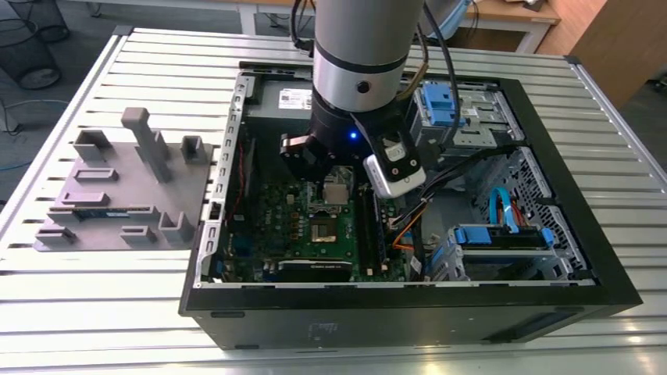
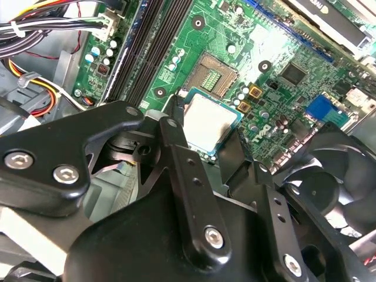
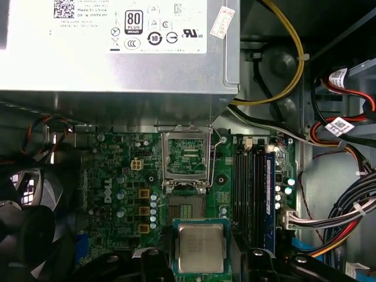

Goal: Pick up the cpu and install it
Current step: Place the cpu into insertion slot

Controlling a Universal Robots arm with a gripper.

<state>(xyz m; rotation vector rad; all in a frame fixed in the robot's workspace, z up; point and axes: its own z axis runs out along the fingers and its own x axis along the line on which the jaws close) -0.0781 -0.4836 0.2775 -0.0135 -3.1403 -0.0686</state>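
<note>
slatted metal table (image 1: 125,312), open computer case (image 1: 417,320) lying on it, side panel off. grey fixture tray (image 1: 115,195) sits on the table just beside the case, on the exterior view's left.

arm (image 1: 360,55) comes down into the case from above, over the motherboard (image 1: 281,226).

power supply (image 3: 117,70) is at one end of the case; the board lies next to it. black fan (image 2: 335,170) stands at the board's edge. memory sticks (image 3: 258,176) stand in their slots alongside the socket area.

gripper (image 3: 201,259) is low over the board. jaws are drawn in narrow, holding the cpu, one finger (image 2: 176,138) on each of two opposite edges.

socket frame (image 3: 167,157) is hinged up and open. socket (image 3: 187,209) lies bare, contacts exposed.

cpu (image 3: 201,247) is in the grip, silver top facing up, just beside the bare socket in both wrist views and not seated in it. cannot tell its height over the board.
</note>
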